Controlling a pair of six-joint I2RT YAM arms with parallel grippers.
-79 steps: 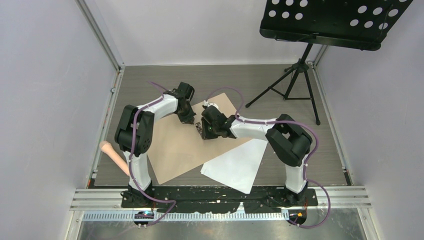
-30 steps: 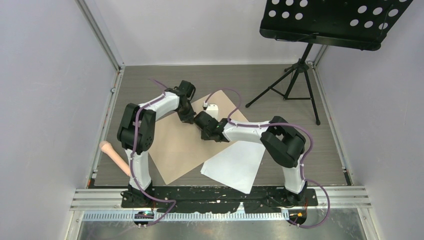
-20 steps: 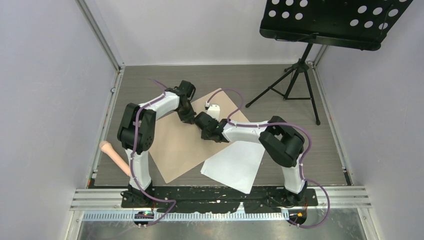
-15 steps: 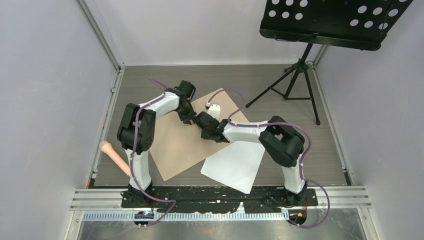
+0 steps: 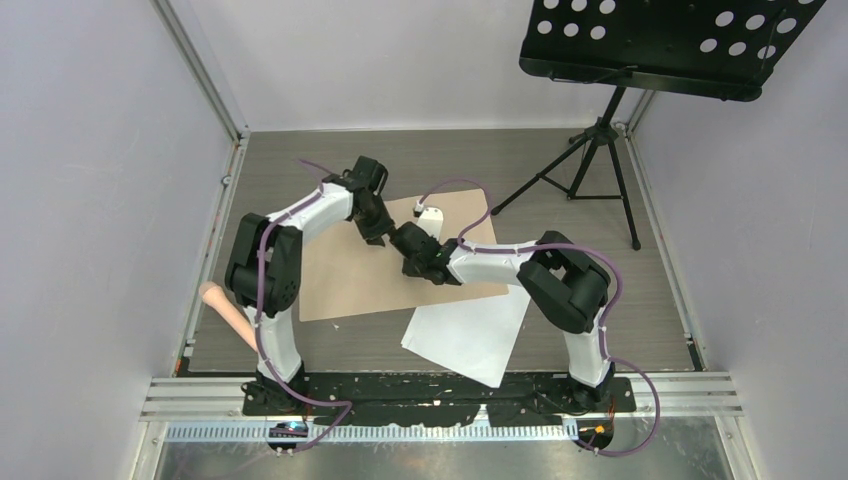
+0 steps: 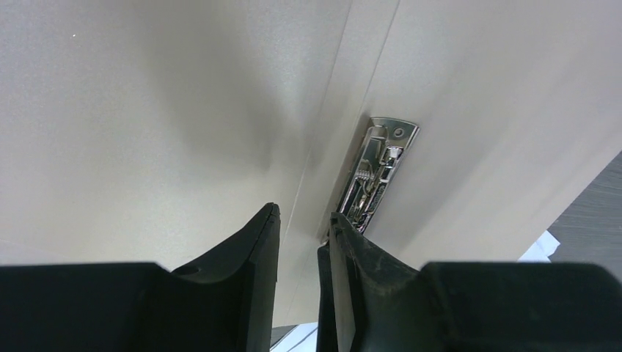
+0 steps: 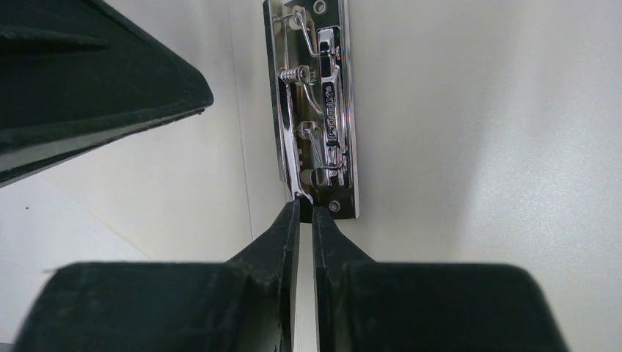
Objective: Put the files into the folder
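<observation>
two arms in white shells with bulky black joint housings, the left arm (image 5: 318,207) and the right arm (image 5: 492,262), stand bolted to a black base plate (image 5: 430,388). a purple cable (image 5: 262,300) runs the length of each, looping loose near the base. the left gripper (image 6: 301,220) and right gripper (image 7: 306,209) carry matte black, wedge-shaped fingers (image 6: 246,253) with faintly scuffed edges.
</observation>
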